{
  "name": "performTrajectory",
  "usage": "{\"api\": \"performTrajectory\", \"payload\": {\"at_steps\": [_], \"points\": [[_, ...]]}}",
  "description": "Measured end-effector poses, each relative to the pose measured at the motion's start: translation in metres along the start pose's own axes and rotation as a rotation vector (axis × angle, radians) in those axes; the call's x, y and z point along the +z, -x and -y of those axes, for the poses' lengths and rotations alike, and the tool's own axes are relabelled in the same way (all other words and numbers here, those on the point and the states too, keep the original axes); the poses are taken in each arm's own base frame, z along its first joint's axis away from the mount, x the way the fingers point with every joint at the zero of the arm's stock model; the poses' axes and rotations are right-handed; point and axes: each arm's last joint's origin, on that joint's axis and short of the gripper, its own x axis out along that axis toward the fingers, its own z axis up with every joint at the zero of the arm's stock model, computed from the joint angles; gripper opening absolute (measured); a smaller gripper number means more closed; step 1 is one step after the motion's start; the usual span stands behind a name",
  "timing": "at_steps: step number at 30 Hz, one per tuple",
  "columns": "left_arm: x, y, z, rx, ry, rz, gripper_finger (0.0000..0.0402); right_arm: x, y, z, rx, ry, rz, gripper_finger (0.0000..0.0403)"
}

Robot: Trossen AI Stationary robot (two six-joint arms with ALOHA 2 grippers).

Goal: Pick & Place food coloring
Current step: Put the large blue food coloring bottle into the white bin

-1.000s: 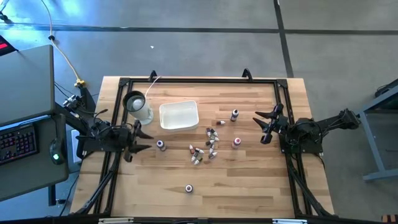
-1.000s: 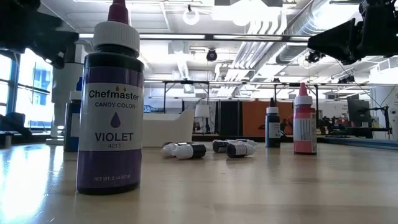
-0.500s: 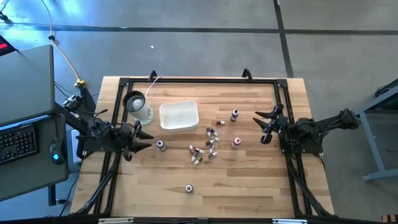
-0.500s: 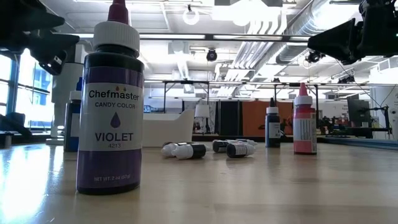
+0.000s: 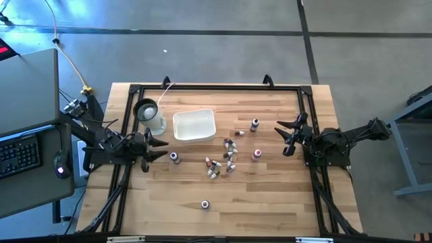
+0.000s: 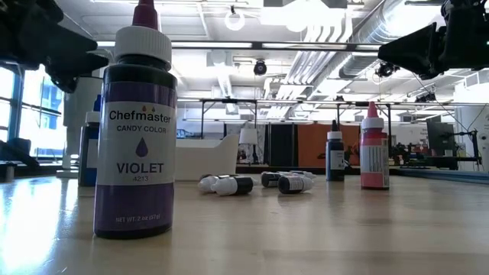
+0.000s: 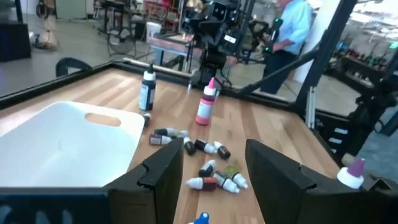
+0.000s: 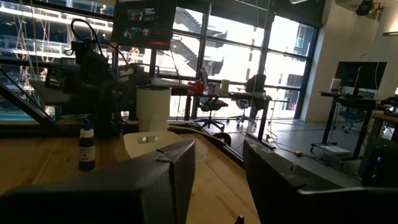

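Observation:
Several tiny food coloring bottles [image 5: 223, 160] lie in a heap on their sides at the table's middle. A dark bottle [image 5: 254, 125], a red one [image 5: 256, 154], a blue-capped one [image 5: 174, 157] and a violet one [image 5: 205, 204] stand upright on their bases. My left gripper [image 5: 159, 148] hovers open at the table's left, pointing level toward the blue-capped bottle [image 7: 200, 218] and the heap [image 7: 208, 168]. My right gripper [image 5: 286, 138] hangs open at the right, clear of the red bottle. Both grippers are bare between their fingers in the wrist views, left [image 7: 214, 180] and right [image 8: 217, 171].
A white square tray [image 5: 194, 125] sits behind the heap, and a white cup with a dark top [image 5: 148, 113] stands at its left. A black frame [image 5: 216, 88] runs round the table's edges. In the left wrist view a person [image 7: 292, 25] stands beyond the table's right side.
My left gripper has turned a little at the wrist and now points more squarely toward the table's right; it stays open over the same place. My right gripper and all bottles have kept still.

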Motion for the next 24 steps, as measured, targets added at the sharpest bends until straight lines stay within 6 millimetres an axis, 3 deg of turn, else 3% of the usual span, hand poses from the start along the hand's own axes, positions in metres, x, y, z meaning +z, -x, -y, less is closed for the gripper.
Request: {"api": "performTrajectory", "payload": {"at_steps": [24], "points": [[-0.050,-0.030,0.015,0.173,-0.090,-0.274,0.0172,0.000,0.000,0.000,0.000,0.000,0.000,0.0128]]}}
